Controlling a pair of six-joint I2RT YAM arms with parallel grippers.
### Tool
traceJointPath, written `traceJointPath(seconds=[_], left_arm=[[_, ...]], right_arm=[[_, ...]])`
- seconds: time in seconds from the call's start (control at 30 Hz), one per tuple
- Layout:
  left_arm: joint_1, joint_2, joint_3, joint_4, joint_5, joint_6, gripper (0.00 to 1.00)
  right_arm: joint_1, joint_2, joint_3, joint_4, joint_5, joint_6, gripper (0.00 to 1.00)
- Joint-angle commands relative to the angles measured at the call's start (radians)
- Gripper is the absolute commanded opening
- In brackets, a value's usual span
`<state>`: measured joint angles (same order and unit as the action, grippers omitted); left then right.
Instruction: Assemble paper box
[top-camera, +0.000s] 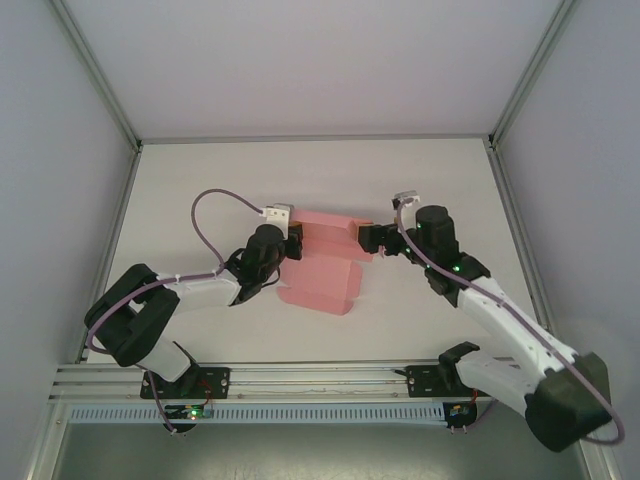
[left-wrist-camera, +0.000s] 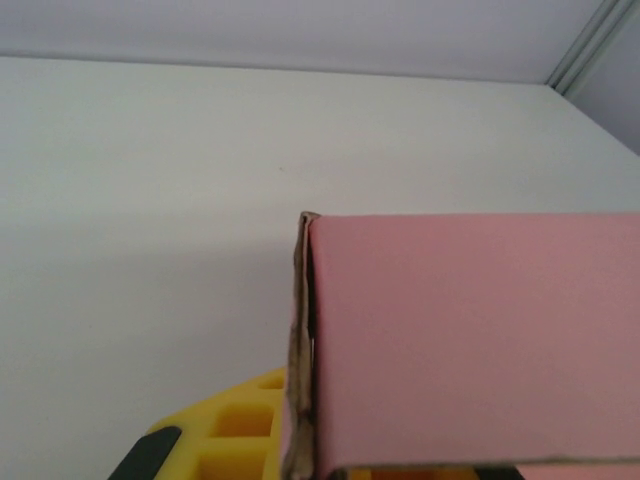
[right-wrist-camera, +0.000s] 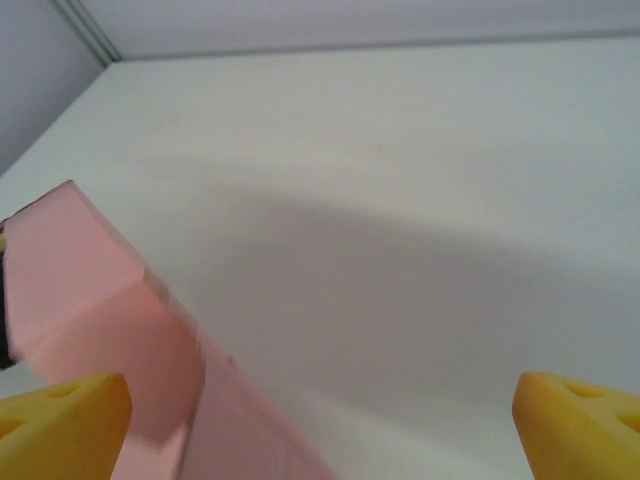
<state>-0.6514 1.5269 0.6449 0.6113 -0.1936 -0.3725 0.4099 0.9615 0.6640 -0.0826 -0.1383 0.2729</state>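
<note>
at the middle of the table (top-camera: 200, 190) the paper box (top-camera: 325, 268) sat half formed, its near panels flat. the left gripper (top-camera: 288, 243) was clenched on its left end, while the right gripper (top-camera: 372, 240) was released beside its right end. most folding seemingly remained.
</note>
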Motion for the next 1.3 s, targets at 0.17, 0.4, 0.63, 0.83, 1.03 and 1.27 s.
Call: traceJointPath(seconds=[0.17, 0.4, 0.63, 0.83, 1.03, 1.27], left_arm=[[0.047, -0.057, 0.071, -0.043, 0.024, -0.078, 0.0], [0.056, -0.078, 0.093, -0.092, 0.043, -0.074, 0.0], [0.055, -0.071, 0.089, -0.062, 0.137, -0.042, 0.0], [0.055, -0.034, 0.101, -0.063, 0.194, -0.015, 0.0], [0.056, 0.004, 0.114, -0.052, 0.257, -0.01, 0.0], [0.056, 0.016, 0.121, -0.031, 0.289, -0.043, 0.0]], right_arm=[[0.002, -0.097, -0.072, -0.173, 0.035, -0.037, 0.98], [-0.002, -0.061, -0.068, -0.186, 0.145, -0.061, 0.98], [-0.003, -0.021, -0.07, -0.089, 0.161, -0.074, 0.97], [-0.003, -0.033, -0.084, 0.062, 0.14, -0.09, 0.97], [0.03, 0.01, -0.116, 0.172, 0.062, -0.107, 0.96], [0.104, 0.1, -0.113, 0.219, 0.192, -0.135, 0.95]])
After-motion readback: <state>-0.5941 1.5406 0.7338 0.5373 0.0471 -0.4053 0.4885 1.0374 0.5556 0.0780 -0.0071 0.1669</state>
